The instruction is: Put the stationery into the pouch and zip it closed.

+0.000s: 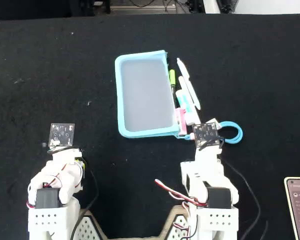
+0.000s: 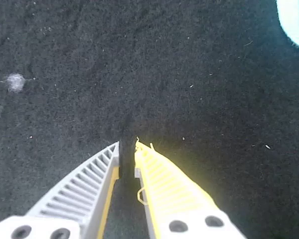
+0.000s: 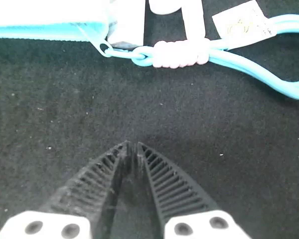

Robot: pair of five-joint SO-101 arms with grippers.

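Nearest to me the two arms sit side by side at the edge of the black worktop (image 1: 50, 75). The left tool (image 2: 127, 145) hangs just over bare cloth, its grey and yellow fingers slightly apart with nothing between them; a fleck of white lint (image 2: 14, 82) lies on the cloth off to one side. The right tool (image 3: 131, 146) is pressed together and holds nothing, its black ribbed fingers poised just short of a blue cord (image 3: 269, 69). By the right arm's base lies a device with a lit screen (image 1: 298, 207); its writing is too small to read.

The cord forms a loop on the worktop, and a pink knot (image 3: 182, 54) binds it where it runs to the zip pull (image 3: 104, 48) at the pouch's near right corner. A white tag (image 3: 243, 20) sits against the cord; its print cannot be made out.

Beyond the tools lies the pouch (image 1: 142, 95), light blue with a grey face, flat on the worktop between the arms and nearer the right one. The stationery (image 1: 185, 95) lies along its right edge: a green marker (image 1: 172, 78) against the rim and white pens (image 1: 188, 87) just beside it. I cannot tell whether any of it is tucked inside.
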